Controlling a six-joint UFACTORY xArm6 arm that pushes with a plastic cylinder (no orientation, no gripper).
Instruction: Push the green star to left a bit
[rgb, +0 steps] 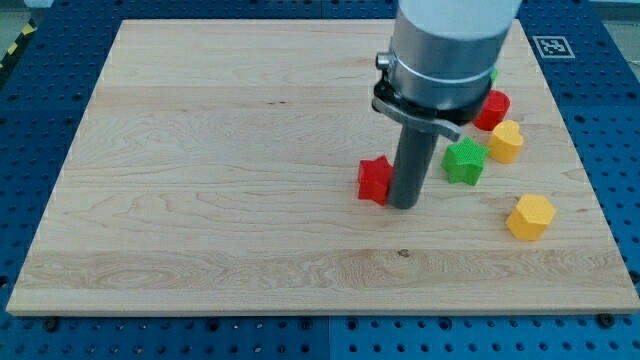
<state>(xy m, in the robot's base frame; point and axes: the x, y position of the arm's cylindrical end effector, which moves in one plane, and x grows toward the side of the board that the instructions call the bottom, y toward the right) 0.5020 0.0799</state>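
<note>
The green star (464, 161) lies on the wooden board (220, 180) at the view's right of centre. My tip (403, 205) rests on the board to the star's left and a little below it, with a gap between them. A red star-like block (375, 180) sits right against the tip's left side. The arm's grey body hides the board above the rod.
A red round block (491, 109) and a yellow block (506, 141) sit to the upper right of the green star. Another yellow hexagon block (530, 216) lies lower right. A bit of a green block (493, 74) peeks out beside the arm. The board's right edge is near.
</note>
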